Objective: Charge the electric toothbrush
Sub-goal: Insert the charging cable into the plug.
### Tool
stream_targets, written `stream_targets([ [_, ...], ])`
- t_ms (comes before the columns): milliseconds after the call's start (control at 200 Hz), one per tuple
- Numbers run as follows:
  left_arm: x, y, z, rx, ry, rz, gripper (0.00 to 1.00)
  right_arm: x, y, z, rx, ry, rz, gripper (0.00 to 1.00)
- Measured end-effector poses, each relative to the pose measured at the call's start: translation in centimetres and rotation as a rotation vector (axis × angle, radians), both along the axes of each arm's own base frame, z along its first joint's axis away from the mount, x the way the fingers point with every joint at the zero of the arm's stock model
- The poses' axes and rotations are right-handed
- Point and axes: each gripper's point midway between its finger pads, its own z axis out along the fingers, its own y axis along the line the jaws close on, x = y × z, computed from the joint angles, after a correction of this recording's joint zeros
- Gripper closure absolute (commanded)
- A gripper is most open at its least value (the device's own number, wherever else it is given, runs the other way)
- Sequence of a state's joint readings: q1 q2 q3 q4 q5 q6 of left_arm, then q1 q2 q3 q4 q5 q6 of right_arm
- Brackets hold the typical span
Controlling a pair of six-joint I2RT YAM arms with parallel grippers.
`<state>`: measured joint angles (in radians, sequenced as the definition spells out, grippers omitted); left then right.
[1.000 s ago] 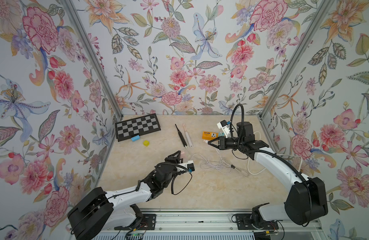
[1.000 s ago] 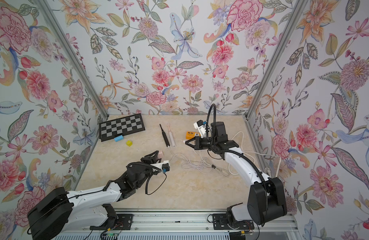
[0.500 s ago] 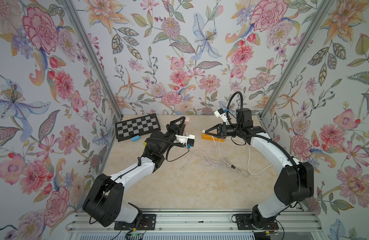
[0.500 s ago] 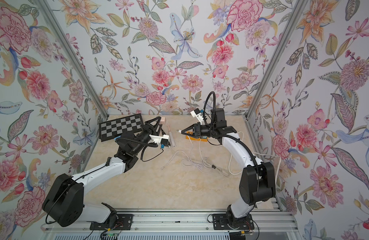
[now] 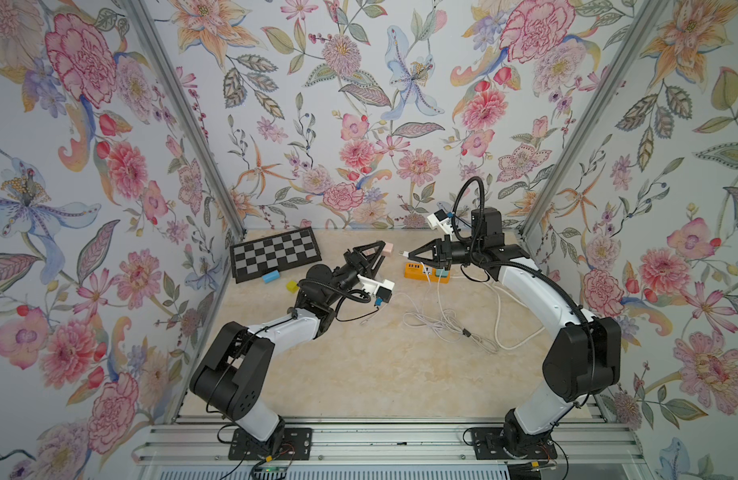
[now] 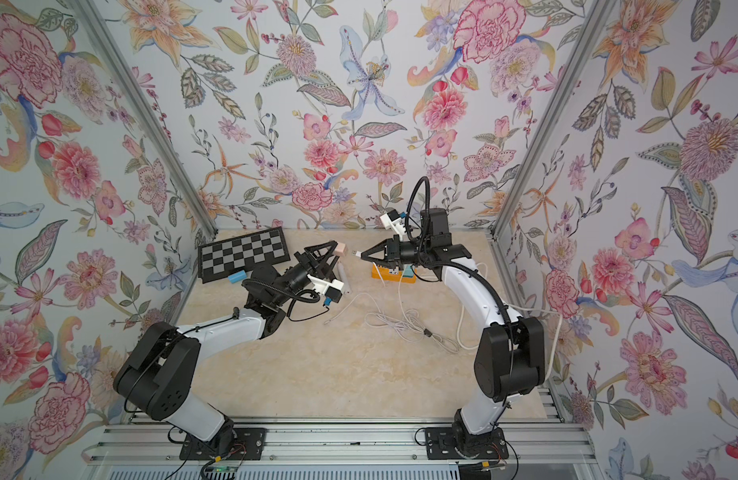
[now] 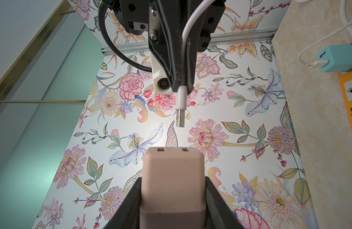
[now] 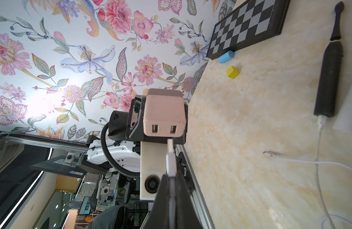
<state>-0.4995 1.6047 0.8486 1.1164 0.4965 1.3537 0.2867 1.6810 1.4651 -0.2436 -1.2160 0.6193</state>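
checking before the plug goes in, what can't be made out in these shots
- toothbrush: both top views, behind the left arm.
- pink adapter, rear side: left wrist view, hidden by the left fingers and the frame edge.
- power strip: left wrist view, cut by the edge.

A robotics lab's staged test cell: floral-papered panels (image 5: 359, 104) on aluminium posts (image 5: 186, 120) wall in a marble-look worktop (image 5: 380, 374). 2 robot arms (image 5: 538, 291) bolt to a rail (image 5: 380, 440) at the worktop's front edge. Beyond that edge is a room with a screen (image 8: 85, 206).
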Motion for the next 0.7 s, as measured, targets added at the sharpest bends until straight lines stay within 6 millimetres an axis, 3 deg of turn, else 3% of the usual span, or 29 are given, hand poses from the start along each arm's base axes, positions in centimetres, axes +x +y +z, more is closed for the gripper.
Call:
stream_targets([
  [701,-0.2,-0.4,-0.4,-0.023,0.008,-0.032,0.69,-0.3,1.2,0.8,0.010,0.017,0.028,1.00],
])
